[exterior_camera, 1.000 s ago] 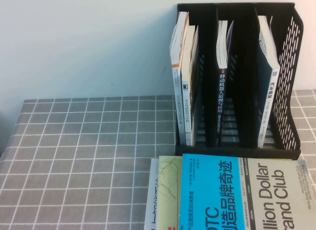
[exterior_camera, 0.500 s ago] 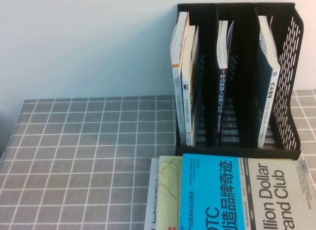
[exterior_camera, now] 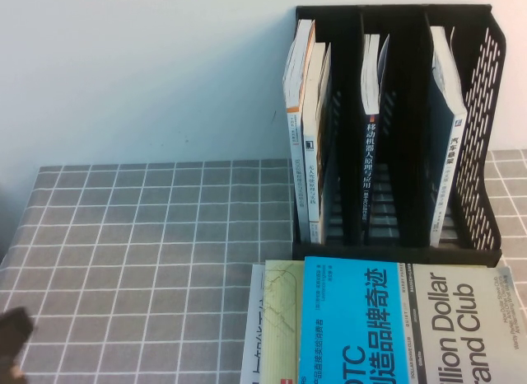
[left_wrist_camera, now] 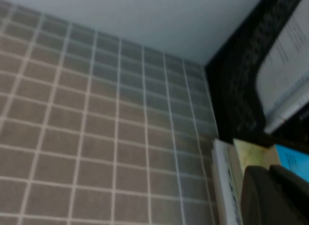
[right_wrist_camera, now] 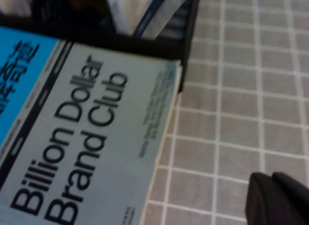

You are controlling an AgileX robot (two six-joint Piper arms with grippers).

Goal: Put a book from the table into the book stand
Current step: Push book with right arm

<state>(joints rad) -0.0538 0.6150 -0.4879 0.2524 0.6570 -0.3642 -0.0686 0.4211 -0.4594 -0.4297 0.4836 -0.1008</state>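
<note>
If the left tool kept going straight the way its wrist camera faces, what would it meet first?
Probably the grey tiled table top, with the stacked books and the book stand off to the right; depth is unclear. The left tool hangs at the table's near-left; the right tool beside the book.

left gripper (left_wrist_camera: 275, 193): dark grey-black rounded plastic, matte, blurred, two lumps side by side. also a dark blob with a tan edge at the lower left corner in the high view. right gripper (right_wrist_camera: 277, 198): same dark rounded casing, no markings readable.
</note>
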